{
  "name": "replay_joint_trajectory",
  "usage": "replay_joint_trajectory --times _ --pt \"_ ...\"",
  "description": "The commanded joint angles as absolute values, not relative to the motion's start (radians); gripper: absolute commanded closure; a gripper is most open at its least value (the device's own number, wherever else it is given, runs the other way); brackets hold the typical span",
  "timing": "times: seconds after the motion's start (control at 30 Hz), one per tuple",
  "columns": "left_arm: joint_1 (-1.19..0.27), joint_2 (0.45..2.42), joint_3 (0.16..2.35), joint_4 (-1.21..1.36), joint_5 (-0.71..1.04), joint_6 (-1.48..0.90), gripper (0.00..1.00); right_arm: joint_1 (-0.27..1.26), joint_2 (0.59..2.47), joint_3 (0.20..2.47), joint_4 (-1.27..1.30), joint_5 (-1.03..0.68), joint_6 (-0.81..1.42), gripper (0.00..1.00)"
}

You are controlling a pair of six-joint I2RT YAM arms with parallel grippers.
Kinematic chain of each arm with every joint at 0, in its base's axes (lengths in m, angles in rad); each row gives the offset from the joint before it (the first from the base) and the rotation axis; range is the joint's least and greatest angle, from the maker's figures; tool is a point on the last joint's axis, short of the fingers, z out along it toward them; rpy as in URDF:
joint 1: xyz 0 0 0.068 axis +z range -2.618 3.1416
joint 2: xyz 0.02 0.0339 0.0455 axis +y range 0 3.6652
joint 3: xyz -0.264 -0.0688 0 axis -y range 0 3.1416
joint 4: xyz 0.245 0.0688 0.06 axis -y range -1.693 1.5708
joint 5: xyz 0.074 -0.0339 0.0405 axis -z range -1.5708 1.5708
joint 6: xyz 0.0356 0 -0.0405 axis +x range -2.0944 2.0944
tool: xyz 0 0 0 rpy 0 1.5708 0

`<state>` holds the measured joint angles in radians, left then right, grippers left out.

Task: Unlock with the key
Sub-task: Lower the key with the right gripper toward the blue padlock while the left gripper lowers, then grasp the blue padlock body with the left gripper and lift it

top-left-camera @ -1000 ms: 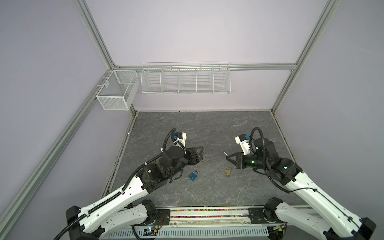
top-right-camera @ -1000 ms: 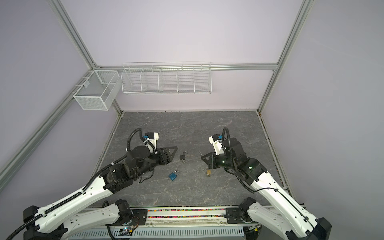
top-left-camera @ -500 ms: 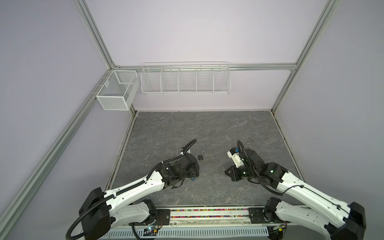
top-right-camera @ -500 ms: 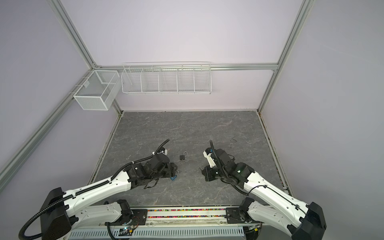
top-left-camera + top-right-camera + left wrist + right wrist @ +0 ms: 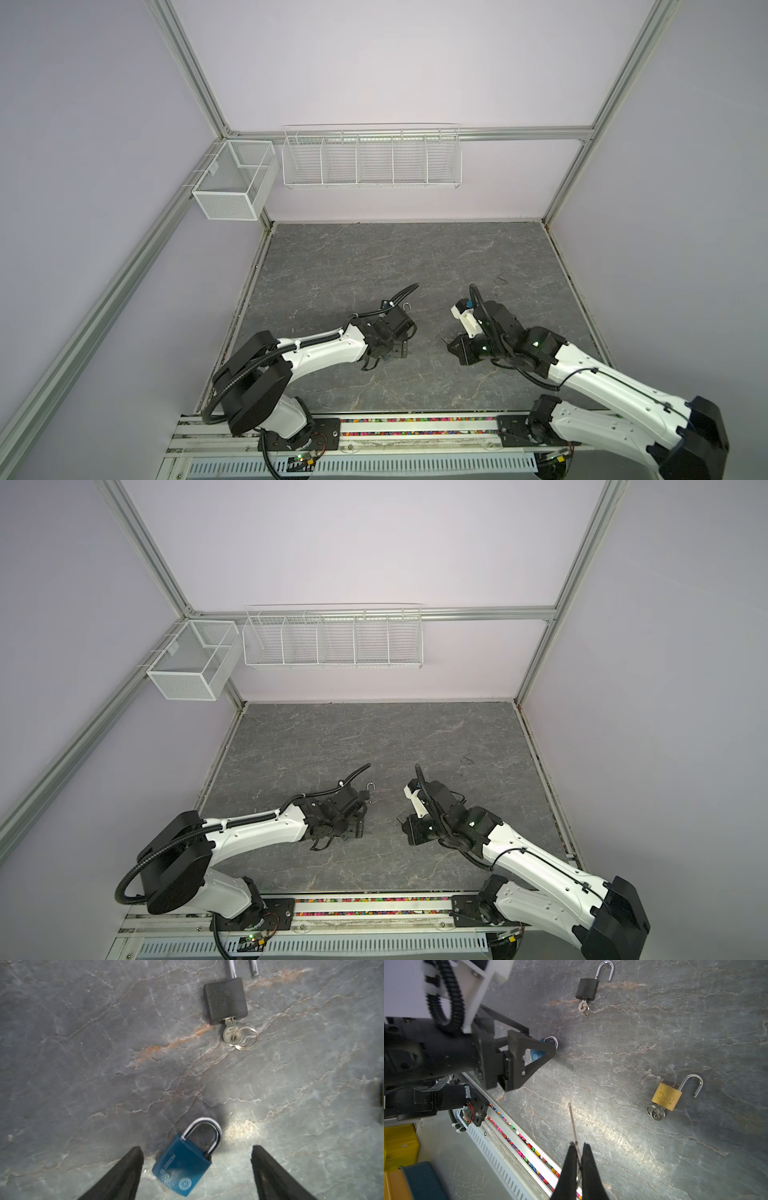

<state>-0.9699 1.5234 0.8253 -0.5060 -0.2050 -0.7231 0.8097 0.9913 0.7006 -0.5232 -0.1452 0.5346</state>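
a robotics lab test cell: plain lilac walls (image 5: 374,62), aluminium frame (image 5: 189,66), wall-hung wire baskets (image 5: 372,166), slotted mounting rail (image 5: 415,432).

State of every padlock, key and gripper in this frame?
blue padlock: shackle shut, no key seen.
black padlock: shackle open, first key inserted.
brass padlock: shackle open, second key inserted.
left gripper: open, straddling the blue padlock.
right gripper: shut on third key.

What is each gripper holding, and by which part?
Right gripper pinches a key by its head; left gripper, open astride the blue padlock, holds nothing.
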Motion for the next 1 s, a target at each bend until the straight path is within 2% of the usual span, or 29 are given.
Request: replay_joint_trajectory --times 0.0,0.17,0.5,0.7,0.97 --pt "-0.953 1.548 0.840 -0.502 -0.186 -0.705 0.18 0.818 0.981 0.692 -0.503 -0.135 0.540 0.94" --pt "-0.954 1.546 0.818 -0.457 -0.103 -0.697 0.21 0.816 0.984 0.696 -0.507 -0.121 0.533 0.94" --pt "-1.018 1.575 0.848 -0.521 -0.094 -0.726 0.25 0.812 0.994 0.715 -0.532 -0.097 0.522 0.94" --pt "-1.076 1.597 0.885 -0.580 -0.130 -0.826 0.29 0.795 0.980 0.706 -0.542 -0.120 0.528 0.93" --pt "-1.081 1.672 0.976 -0.703 -0.230 -0.956 0.37 0.777 0.940 0.701 -0.550 -0.138 0.529 0.94"
